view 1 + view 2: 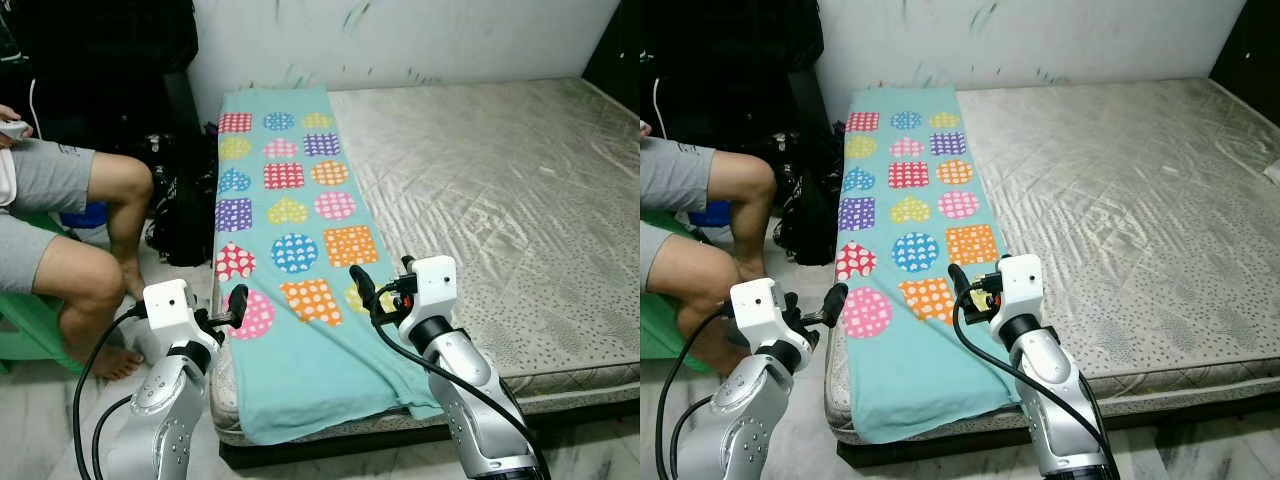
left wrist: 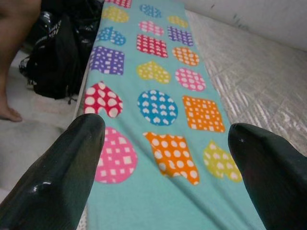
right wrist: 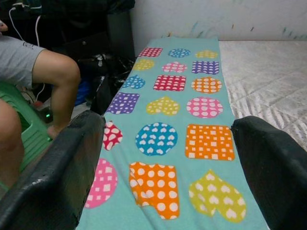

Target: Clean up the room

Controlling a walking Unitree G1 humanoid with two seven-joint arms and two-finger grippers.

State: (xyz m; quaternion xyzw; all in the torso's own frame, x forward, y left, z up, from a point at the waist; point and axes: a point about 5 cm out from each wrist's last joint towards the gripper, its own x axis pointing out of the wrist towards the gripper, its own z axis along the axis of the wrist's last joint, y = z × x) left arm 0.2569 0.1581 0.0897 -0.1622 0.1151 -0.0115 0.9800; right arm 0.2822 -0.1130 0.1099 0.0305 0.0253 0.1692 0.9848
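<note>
Clutter sits at the robot's left of the bed: a black bag (image 1: 185, 215) on the floor against the mattress edge, and beside it a seated person (image 1: 70, 235) in grey shorts on a green plastic chair (image 1: 30, 325), bare feet on the pale tiled floor (image 1: 155, 265). The bare quilted mattress (image 1: 500, 210) lies against a scuffed white wall (image 1: 400, 40). 1 teal blanket (image 1: 300, 350) printed with dotted circles, squares and hearts runs in a folded strip along the mattress's left side, from the wall end to the near end, where it drapes over the edge. 2 silver arms reach forward above its near end. The left hand (image 2: 165, 139) hovers over the blanket's left border, its 2 black fingers (image 2: 72, 163) spread wide, released and holding nothing. The right hand (image 3: 168, 139) hovers over the blanket's right part near the orange and yellow patches, fingers (image 3: 273, 163) likewise wide apart, empty, touching nothing.
</note>
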